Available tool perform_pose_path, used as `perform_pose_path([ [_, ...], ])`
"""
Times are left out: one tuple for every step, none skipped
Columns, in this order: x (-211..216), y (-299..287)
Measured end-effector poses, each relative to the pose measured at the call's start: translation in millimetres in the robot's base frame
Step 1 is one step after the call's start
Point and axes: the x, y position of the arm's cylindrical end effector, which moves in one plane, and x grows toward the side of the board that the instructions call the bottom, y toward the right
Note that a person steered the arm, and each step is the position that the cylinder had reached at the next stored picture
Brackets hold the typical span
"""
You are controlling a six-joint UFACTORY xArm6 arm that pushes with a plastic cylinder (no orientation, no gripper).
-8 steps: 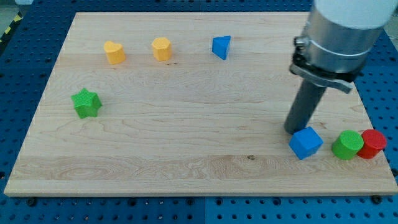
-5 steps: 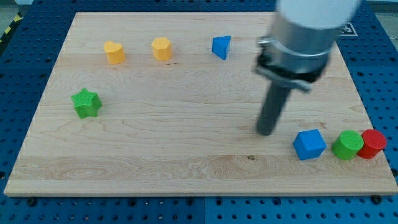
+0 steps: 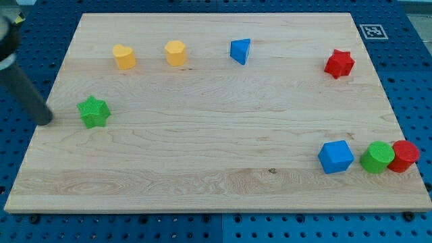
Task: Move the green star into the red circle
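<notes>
The green star (image 3: 93,112) lies on the wooden board (image 3: 216,189) at the view's left. The red circle (image 3: 405,156) is a red cylinder at the view's right edge, touching the green cylinder (image 3: 376,157) on its left. My tip (image 3: 46,121) rests at the board's left edge, just left of the green star, with a small gap between them.
A blue cube (image 3: 335,156) sits left of the green cylinder. A red star (image 3: 339,63) is at the upper right. A blue triangular block (image 3: 239,50), a yellow hexagon (image 3: 175,52) and a yellow heart (image 3: 124,57) line the top.
The rod has swept from beside the blue cube at the view's right across to the left edge beside the green star. The red star is now uncovered. The blue cube has shifted slightly; the other blocks have not moved.
</notes>
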Motion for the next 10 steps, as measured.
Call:
perform_pose_path([
  [-1.0,96.4],
  [-2.7,205.9],
  [-4.0,298.8],
  [-6.5,345.8],
  [-33.3,336.1],
  [-68.6,351.2],
  [-48.8,418.2],
  [-21.4,467.4],
  [-44.6,470.8],
  [-57.4,431.4],
])
